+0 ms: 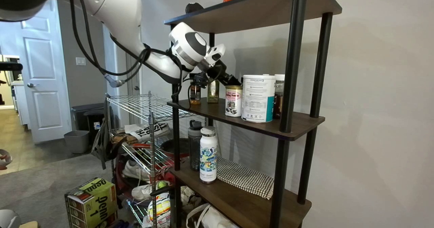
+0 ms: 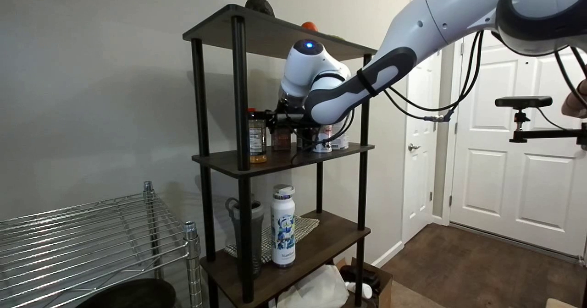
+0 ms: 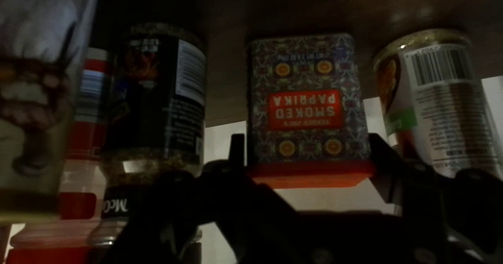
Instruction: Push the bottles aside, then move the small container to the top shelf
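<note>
gripper (image 3: 307, 150): fingers (image 3: 237, 150) pressed, as it looks in the wrist view, against both sides of the smoked paprika tin (image 3: 302, 107), just below its red lid; so it holds the tin.
smoked paprika tin: upright, on the second board (image 1: 304, 120), below the top shelf (image 1: 257, 13); whether its base touches the wood or hangs just over it, i cannot tell.
mccormick bottle (image 3: 151, 99): black label, upright, apart from the tin; left of it in the upside-down wrist view.
barcode-labelled spice jar (image 3: 436, 99): upright on the tin's other side, close to a finger; contact cannot be told.
amber-brown bottle (image 2: 257, 138): upright in both exterior views, near the end of the second board, its top partly covered by the wrist hardware in an exterior view.
baking powder can (image 1: 233, 102): gold lid, near the front edge, just beside the big white canister (image 1: 257, 99).
white-capped jar (image 1: 279, 95): dark contents, partly behind the canister and a black post (image 1: 294, 51).
top shelf: bears a dark, bumpy avocado-like fruit (image 2: 259, 5) and a round orange-red thing (image 2: 309, 26), well apart.
third board (image 1: 237, 201): white patterned flask (image 1: 208, 153) beside a dark grey shaker bottle (image 1: 195, 146), with a checked mat (image 1: 244, 177).
robot arm (image 1: 123, 24): reaches in between the top shelf and the second board.
</note>
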Tool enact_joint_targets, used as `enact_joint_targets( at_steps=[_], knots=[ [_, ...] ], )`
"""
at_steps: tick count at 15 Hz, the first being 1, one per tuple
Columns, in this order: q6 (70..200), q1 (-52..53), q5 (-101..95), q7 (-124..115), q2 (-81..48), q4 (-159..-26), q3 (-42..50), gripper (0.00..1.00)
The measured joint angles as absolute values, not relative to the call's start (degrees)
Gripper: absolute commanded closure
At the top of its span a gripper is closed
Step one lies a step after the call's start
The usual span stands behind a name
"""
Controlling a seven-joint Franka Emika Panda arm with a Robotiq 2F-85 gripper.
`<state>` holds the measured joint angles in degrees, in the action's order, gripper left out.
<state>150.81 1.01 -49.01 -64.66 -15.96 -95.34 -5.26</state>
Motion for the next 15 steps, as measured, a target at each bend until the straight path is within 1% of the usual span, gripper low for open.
enact_joint_targets(
  at_steps=[7, 15],
  knots=[
    [153.62, 0.49, -49.01, -64.69, -14.16, -98.62, -4.8, 0.51],
    [161.74, -0.46, -49.01, -64.75, -5.57, -109.32, -4.04, 0.51]
  ],
)
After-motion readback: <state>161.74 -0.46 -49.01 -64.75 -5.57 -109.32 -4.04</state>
